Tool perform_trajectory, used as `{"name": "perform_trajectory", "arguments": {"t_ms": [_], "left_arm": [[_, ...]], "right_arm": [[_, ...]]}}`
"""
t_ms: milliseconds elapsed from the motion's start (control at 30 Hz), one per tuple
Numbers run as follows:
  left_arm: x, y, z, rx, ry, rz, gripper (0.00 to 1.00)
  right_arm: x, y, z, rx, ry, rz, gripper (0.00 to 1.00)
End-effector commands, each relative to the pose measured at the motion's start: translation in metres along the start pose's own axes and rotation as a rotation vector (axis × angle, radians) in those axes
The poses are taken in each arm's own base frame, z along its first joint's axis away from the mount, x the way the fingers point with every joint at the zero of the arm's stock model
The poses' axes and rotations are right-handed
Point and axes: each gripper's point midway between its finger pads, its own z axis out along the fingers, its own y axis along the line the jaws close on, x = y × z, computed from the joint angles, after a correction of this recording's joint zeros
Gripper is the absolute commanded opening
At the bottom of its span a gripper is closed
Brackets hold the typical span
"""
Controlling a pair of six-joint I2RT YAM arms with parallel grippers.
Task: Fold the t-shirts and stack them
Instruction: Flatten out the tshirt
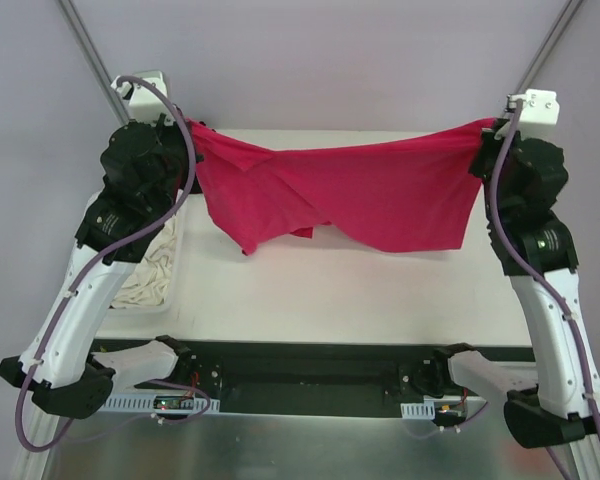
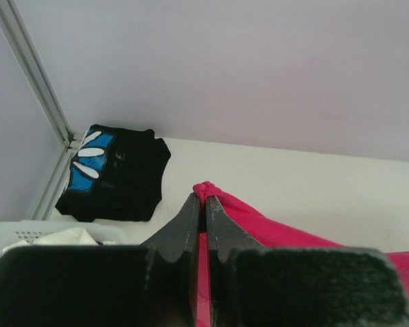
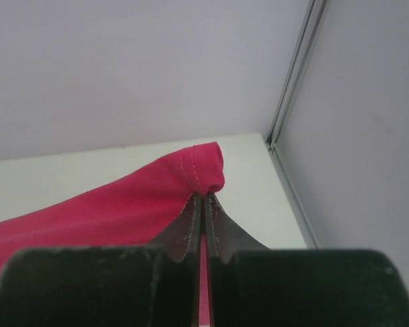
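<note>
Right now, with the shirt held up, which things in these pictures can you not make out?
Top view: the black t-shirt barely shows; the left arm seems to cover its corner.
Top view: the table behind the hanging red t-shirt is hidden.
Top view: the basket is partly under the left arm.
Wrist views: the left hand and right hand block the red t-shirt below their grip.

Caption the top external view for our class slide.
Left gripper and right gripper hold the red t-shirt stretched between them.

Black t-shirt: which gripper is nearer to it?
Left. The left gripper hangs near the black t-shirt in the far left corner; the right gripper is at the far right corner.
</note>
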Motion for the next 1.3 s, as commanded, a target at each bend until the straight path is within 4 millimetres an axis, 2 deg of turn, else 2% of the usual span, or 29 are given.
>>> {"name": "perform_trajectory", "arguments": {"t_ms": [0, 67, 133, 200, 233, 267, 300, 333, 400, 433, 467, 500, 533, 567, 633, 667, 800, 900, 1000, 1033, 1100, 1133, 1233, 1267], "left_arm": [[-0.047, 0.006, -0.014, 0.016, -0.219, 0.022, 0.00], [-0.062, 0.005, -0.009, 0.006, -0.262, 0.091, 0.00], [-0.087, 0.001, -0.008, 0.010, -0.354, 0.101, 0.00], [-0.099, -0.001, 0.000, -0.010, -0.414, 0.179, 0.00], [-0.109, 0.000, 0.001, -0.031, -0.439, 0.213, 0.00], [-0.120, -0.003, 0.007, -0.042, -0.455, 0.222, 0.00], [-0.127, -0.004, 0.010, -0.051, -0.464, 0.235, 0.00], [-0.142, -0.003, 0.007, -0.063, -0.498, 0.237, 0.00], [-0.147, -0.012, 0.013, -0.043, -0.521, 0.248, 0.00], [-0.160, -0.012, 0.009, -0.045, -0.565, 0.236, 0.00], [-0.162, -0.017, 0.013, -0.035, -0.573, 0.242, 0.00], [-0.166, -0.018, 0.014, -0.036, -0.582, 0.242, 0.00], [-0.176, -0.017, 0.010, -0.038, -0.603, 0.236, 0.00], [-0.175, -0.021, 0.015, -0.031, -0.599, 0.241, 0.00], [-0.181, -0.025, 0.017, -0.025, -0.613, 0.250, 0.00], [-0.184, -0.026, 0.018, -0.027, -0.617, 0.251, 0.00], [-0.195, -0.029, 0.018, -0.022, -0.634, 0.255, 0.00], [-0.200, -0.026, 0.019, -0.044, -0.642, 0.269, 0.00], [-0.194, -0.022, 0.027, -0.067, -0.620, 0.284, 0.00], [-0.187, -0.021, 0.033, -0.077, -0.599, 0.284, 0.00], [-0.178, -0.017, 0.042, -0.094, -0.576, 0.292, 0.00], [-0.169, -0.018, 0.049, -0.094, -0.551, 0.293, 0.00], [-0.150, -0.018, 0.059, -0.094, -0.509, 0.300, 0.00], [-0.145, -0.015, 0.060, -0.107, -0.493, 0.298, 0.00]], "right_arm": [[-0.080, -0.021, -0.031, 0.034, -0.335, 0.023, 0.01], [-0.095, -0.021, -0.031, 0.036, -0.372, -0.014, 0.01], [-0.114, -0.022, -0.033, 0.044, -0.454, -0.024, 0.01], [-0.124, -0.018, -0.027, 0.040, -0.503, -0.053, 0.01], [-0.141, -0.020, -0.032, 0.047, -0.539, -0.051, 0.01], [-0.139, -0.014, -0.016, 0.053, -0.516, -0.089, 0.01], [-0.145, -0.012, -0.013, 0.053, -0.518, -0.106, 0.01], [-0.156, -0.013, -0.014, 0.058, -0.543, -0.113, 0.01], [-0.163, -0.007, 0.001, 0.068, -0.555, -0.145, 0.01], [-0.166, -0.005, 0.007, 0.070, -0.555, -0.155, 0.01], [-0.181, -0.007, 0.002, 0.078, -0.587, -0.154, 0.01], [-0.177, -0.001, 0.016, 0.073, -0.560, -0.175, 0.01], [-0.183, -0.001, 0.017, 0.076, -0.567, -0.175, 0.01], [-0.193, -0.003, 0.012, 0.078, -0.590, -0.167, 0.01], [-0.199, -0.003, 0.017, 0.085, -0.595, -0.175, 0.01], [-0.210, -0.006, 0.012, 0.091, -0.619, -0.163, 0.01], [-0.218, -0.014, 0.019, 0.111, -0.625, -0.132, 0.01], [-0.208, -0.020, 0.035, 0.124, -0.569, -0.126, 0.01], [-0.192, -0.023, 0.053, 0.126, -0.519, -0.103, 0.01], [-0.179, -0.020, 0.061, 0.117, -0.491, -0.095, 0.01], [-0.171, -0.022, 0.063, 0.111, -0.482, -0.079, 0.01], [-0.157, -0.020, 0.071, 0.106, -0.450, -0.083, 0.01], [-0.146, -0.021, 0.066, 0.097, -0.433, -0.069, 0.01], [-0.134, -0.020, 0.069, 0.091, -0.406, -0.071, 0.01]]}}
